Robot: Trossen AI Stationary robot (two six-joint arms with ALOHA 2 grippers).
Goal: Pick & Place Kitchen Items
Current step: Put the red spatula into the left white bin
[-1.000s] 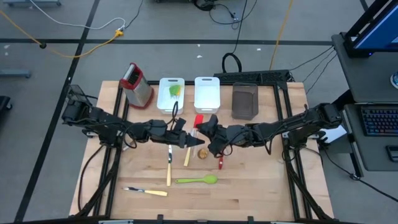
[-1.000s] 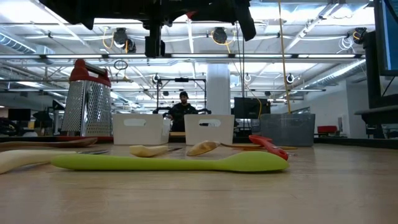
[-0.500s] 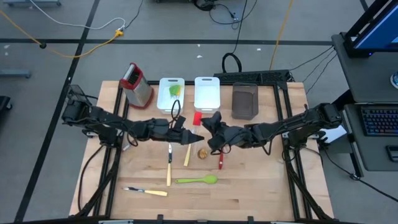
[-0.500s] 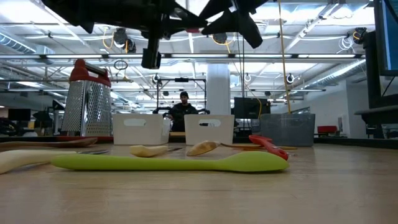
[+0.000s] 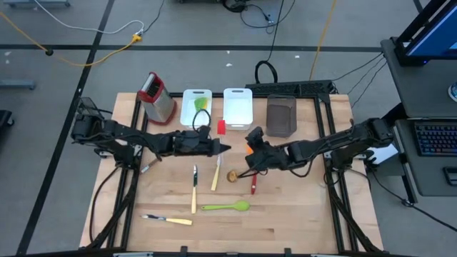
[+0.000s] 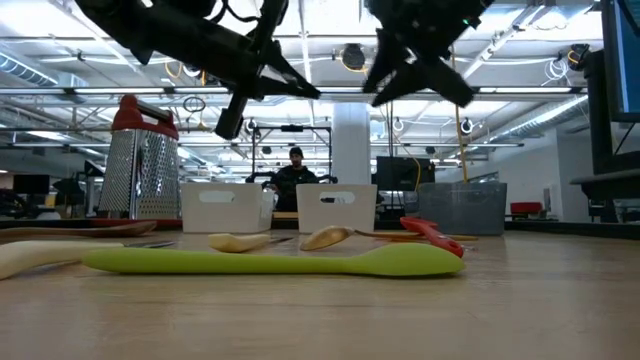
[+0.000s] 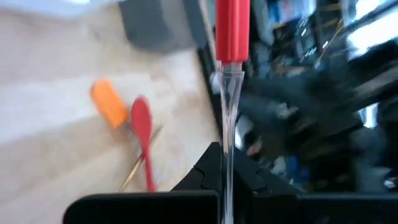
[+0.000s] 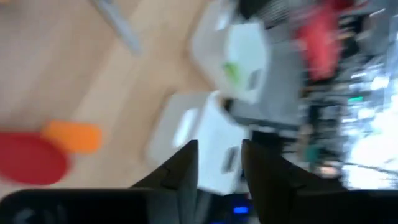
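Observation:
My left gripper (image 5: 223,147) hovers over the table's middle, shut on a spatula with a red head (image 5: 221,127) and a clear handle (image 7: 225,112). My right gripper (image 5: 252,140) is just to its right, open, with nothing between its fingers (image 8: 219,155). It hangs over an orange spatula (image 5: 249,148) that lies on the table beside a red spoon (image 7: 142,121). A wooden spoon (image 5: 216,175), three cream-handled knives (image 5: 193,194) (image 5: 168,220) and a green spoon (image 5: 226,207) lie flat nearer the front. My left gripper pinches the spatula's clear handle (image 7: 224,146) between its two fingers, well below the red head. The fingers come nearly level from the table's left and lie across the handle. The spatula is lifted clear, its head pointing toward the far edge.
Along the far edge stand a steel grater with a red top (image 5: 158,98), a white bin with a green utensil in it (image 5: 196,108), a second white bin (image 5: 237,107) and a dark bin (image 5: 280,116). A person (image 6: 295,175) stands far behind the table.
My right gripper has drawn back from the red spatula toward the table's right edge and tipped downward, uncovering the orange spatula. My left gripper has turned and sunk slightly, swinging the spatula's red head toward the far edge and the white bins.

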